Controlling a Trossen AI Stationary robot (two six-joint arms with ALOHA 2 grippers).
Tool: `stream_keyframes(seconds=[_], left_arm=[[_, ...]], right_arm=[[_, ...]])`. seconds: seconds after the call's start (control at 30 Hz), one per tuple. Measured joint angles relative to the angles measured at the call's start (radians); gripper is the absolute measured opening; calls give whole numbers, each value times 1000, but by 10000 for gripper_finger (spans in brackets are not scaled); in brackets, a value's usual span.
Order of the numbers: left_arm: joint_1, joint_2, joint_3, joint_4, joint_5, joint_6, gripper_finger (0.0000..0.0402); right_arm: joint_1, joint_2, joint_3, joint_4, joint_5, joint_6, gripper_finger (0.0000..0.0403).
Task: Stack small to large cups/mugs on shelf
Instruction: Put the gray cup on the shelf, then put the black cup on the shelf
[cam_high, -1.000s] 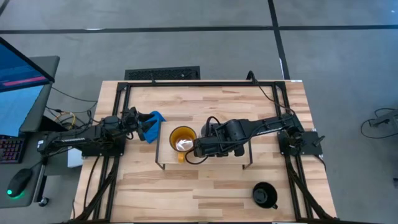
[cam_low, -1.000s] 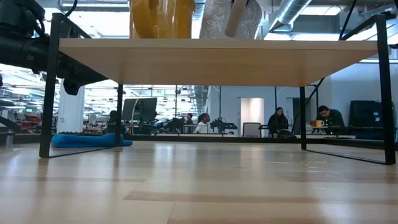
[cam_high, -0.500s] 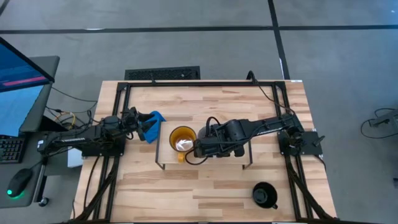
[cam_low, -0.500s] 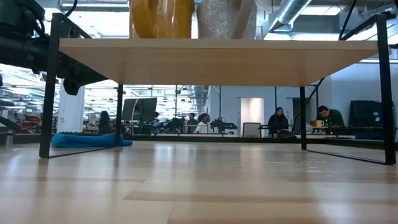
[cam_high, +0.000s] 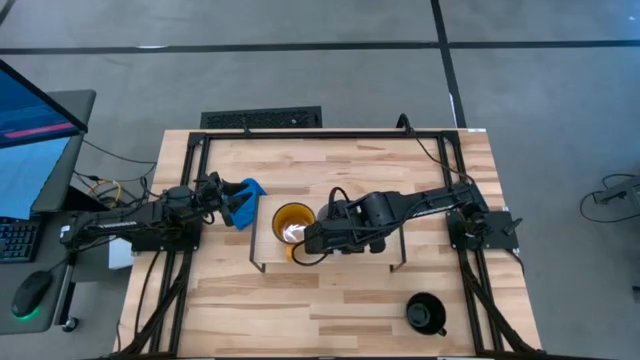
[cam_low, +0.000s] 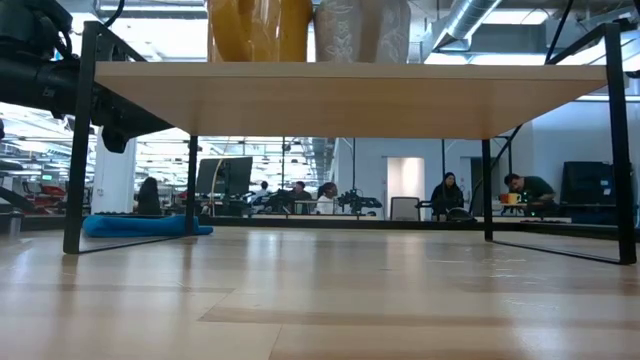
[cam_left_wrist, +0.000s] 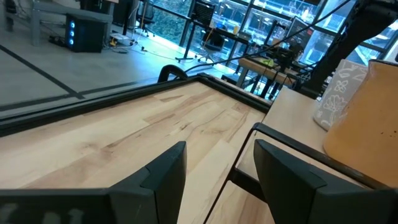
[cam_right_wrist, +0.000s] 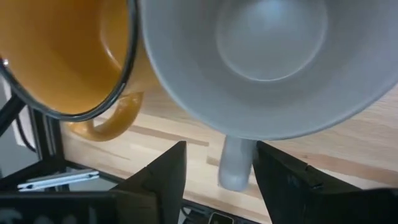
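Note:
The yellow-orange mug (cam_high: 285, 215) and the pale grey-white mug (cam_high: 296, 232) stand side by side, upright on their bases, on the shelf (cam_high: 345, 262). In the low view the yellow mug (cam_low: 258, 30) is on the left and the white mug (cam_low: 360, 30) on the right. My right gripper (cam_right_wrist: 219, 149) hangs open above the white mug (cam_right_wrist: 261, 62), pointing steeply down. One finger stands on each side of the mug's handle (cam_right_wrist: 235, 165), apart from it. The black mug (cam_high: 427, 313) sits on the tabletop near the front right. My left gripper (cam_left_wrist: 217, 152) waits open at the table's left.
A blue cloth (cam_high: 247, 192) lies on the table just left of the shelf's far left leg, in front of my left gripper. The shelf's black wire legs (cam_low: 78, 140) stand at both its ends. Bare tabletop (cam_high: 300, 310) spreads along the near side.
The white mug leaned a second ago, with its handle slanting up beside it in the low view. It now stands upright on the shelf next to the yellow mug. My right gripper has tipped slightly above it without travelling.

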Motion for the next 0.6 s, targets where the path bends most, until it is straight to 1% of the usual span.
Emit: stream_keyframes(seconds=[0.2, 0.3, 0.6], left_arm=[[0, 0, 0, 0, 2, 0, 179], [0, 0, 0, -3, 24, 0, 179], [0, 0, 0, -5, 35, 4, 179]], right_arm=[[0, 0, 0, -29, 1, 3, 204], [0, 0, 0, -43, 2, 5, 205], [0, 0, 0, -45, 4, 5, 204]])
